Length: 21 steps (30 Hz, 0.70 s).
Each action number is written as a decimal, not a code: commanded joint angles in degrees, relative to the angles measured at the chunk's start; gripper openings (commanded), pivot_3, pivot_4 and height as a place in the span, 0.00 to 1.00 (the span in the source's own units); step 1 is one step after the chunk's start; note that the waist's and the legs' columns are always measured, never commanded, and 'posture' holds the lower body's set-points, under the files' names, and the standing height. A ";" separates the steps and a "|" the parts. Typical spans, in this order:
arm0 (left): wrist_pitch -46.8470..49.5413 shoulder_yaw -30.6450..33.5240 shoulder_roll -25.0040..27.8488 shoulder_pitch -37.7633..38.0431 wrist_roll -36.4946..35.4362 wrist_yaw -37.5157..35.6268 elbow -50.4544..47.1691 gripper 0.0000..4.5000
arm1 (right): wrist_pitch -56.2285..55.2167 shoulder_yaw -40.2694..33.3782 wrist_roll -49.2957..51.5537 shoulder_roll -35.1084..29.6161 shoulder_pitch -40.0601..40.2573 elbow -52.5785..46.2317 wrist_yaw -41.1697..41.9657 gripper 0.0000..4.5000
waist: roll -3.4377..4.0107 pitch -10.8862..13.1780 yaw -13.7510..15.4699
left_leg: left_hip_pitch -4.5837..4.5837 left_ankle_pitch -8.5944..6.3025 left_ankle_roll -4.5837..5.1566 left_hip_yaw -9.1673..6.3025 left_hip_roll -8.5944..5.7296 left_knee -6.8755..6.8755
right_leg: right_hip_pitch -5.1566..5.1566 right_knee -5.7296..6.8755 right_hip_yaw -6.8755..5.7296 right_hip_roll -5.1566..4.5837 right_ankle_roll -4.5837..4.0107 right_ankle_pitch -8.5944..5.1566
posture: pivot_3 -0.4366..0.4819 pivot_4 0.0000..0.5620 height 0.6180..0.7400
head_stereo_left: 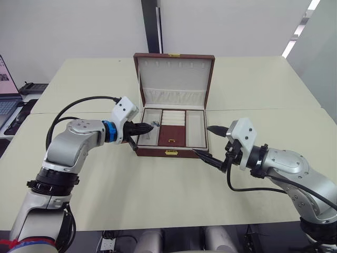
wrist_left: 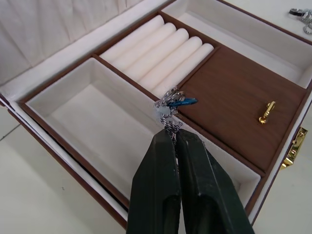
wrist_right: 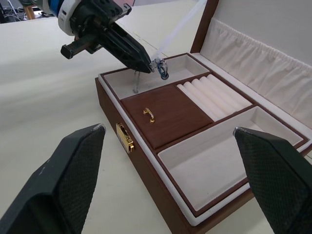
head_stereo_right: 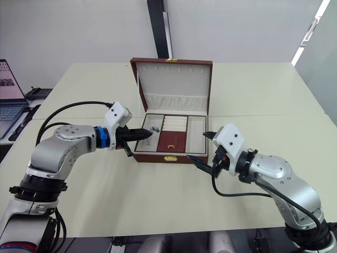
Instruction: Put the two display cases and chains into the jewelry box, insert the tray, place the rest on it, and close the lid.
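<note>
The jewelry box [head_stereo_left: 171, 153] stands open at the table's middle, its lid [head_stereo_left: 174, 74] upright behind it. The tray [head_stereo_left: 195, 129] sits inside, with cream side compartments, ring rolls [wrist_left: 161, 48] and a dark red centre panel. My left gripper [head_stereo_left: 150, 126] is shut on a short silver chain [wrist_left: 168, 107] with a blue clasp and holds it just above the tray's left compartment [wrist_left: 97, 117]. My right gripper [head_stereo_left: 202, 139] stands open beside the box's right front corner, holding nothing. The display cases are out of view.
A small silvery piece [wrist_left: 301, 14] lies on the table just past the box's right side. A laptop [head_stereo_left: 5, 95] and dark gear sit on a desk at the far left. Bare table [head_stereo_left: 158, 195] spreads in front of the box.
</note>
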 commanded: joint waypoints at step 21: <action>-2.08 19.96 6.68 11.12 -3.78 -1.01 -9.88 0.99 | -2.52 -5.75 1.63 -3.55 1.00 -2.57 3.14 1.00 | 0.03 0.02 -0.20 | 0.02 0.00 0.00 0.02 0.03 -0.03 | -0.07 0.00 0.04 0.00 0.00 0.00 | 0.48 0.27 1.00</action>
